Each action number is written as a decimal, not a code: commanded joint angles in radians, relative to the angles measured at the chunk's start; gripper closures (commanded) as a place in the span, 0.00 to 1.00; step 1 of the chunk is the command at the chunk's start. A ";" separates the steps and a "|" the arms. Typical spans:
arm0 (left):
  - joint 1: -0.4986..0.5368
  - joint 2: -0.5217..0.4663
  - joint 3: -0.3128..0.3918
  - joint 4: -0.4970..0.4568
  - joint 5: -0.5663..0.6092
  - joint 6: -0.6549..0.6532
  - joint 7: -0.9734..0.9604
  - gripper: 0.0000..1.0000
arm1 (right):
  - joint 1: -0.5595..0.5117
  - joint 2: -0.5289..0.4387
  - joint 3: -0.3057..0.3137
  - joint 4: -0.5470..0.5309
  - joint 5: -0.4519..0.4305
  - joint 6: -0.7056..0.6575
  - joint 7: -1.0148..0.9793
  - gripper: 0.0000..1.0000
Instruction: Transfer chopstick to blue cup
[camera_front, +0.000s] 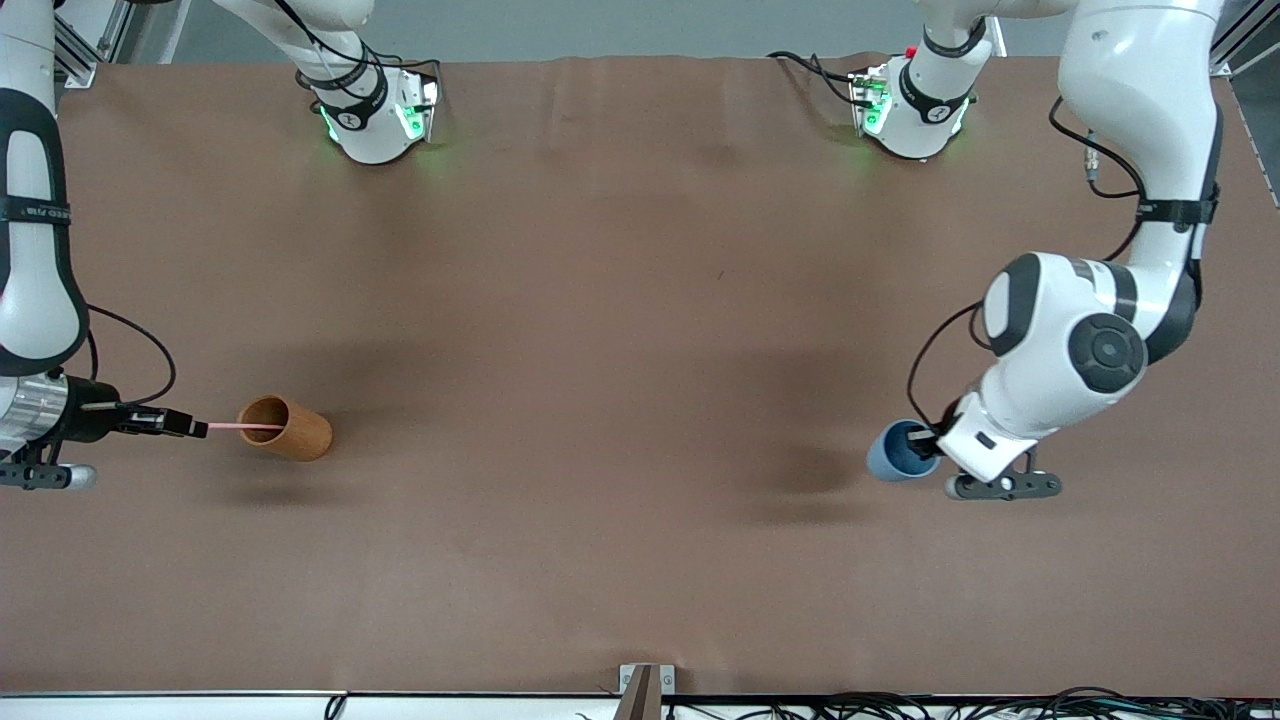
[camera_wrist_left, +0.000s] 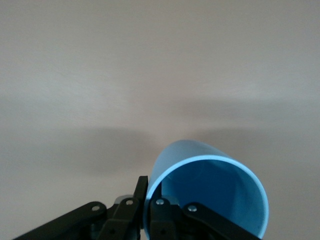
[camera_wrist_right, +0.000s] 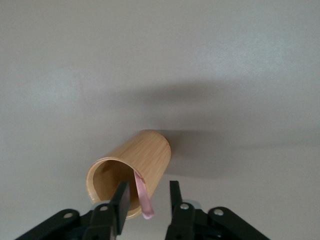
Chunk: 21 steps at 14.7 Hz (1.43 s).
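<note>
**Front view: two arms, two cups, one pink stick**

Front view shows the right gripper (camera_front: 200, 429) at the right arm's end of the table, its tip at the outer end of the chopstick (camera_front: 245, 427), a thin pale-pink stick running down into the mouth of the upright orange-brown wooden cup (camera_front: 287, 428); at the left arm's end, the left gripper (camera_front: 925, 447) meets the rim of the blue cup (camera_front: 893, 455), a small light-blue tumbler held upright over the brown table (camera_front: 620, 350).

Left wrist view: the left gripper's fingers (camera_wrist_left: 156, 212) are pressed together on the blue cup's (camera_wrist_left: 210, 195) rim, one inside and one outside the wall; the inside reads a darker blue.

Right wrist view: the right gripper (camera_wrist_right: 148, 200) stands spread, the chopstick's (camera_wrist_right: 143, 200) flat pink end between its fingers without clear contact; the stick leans out of the wooden cup (camera_wrist_right: 130, 172), which stands upright.
</note>
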 joint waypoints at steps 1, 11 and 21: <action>-0.106 0.013 -0.003 0.022 -0.013 -0.017 -0.224 1.00 | -0.025 -0.006 0.013 -0.006 0.024 -0.004 -0.016 0.67; -0.430 0.234 0.001 0.176 -0.002 0.087 -0.693 0.99 | -0.026 -0.008 0.013 -0.005 0.027 -0.072 -0.007 0.75; -0.476 0.294 0.012 0.174 0.035 0.185 -0.734 0.72 | -0.037 -0.008 0.014 0.006 0.030 -0.096 -0.007 0.77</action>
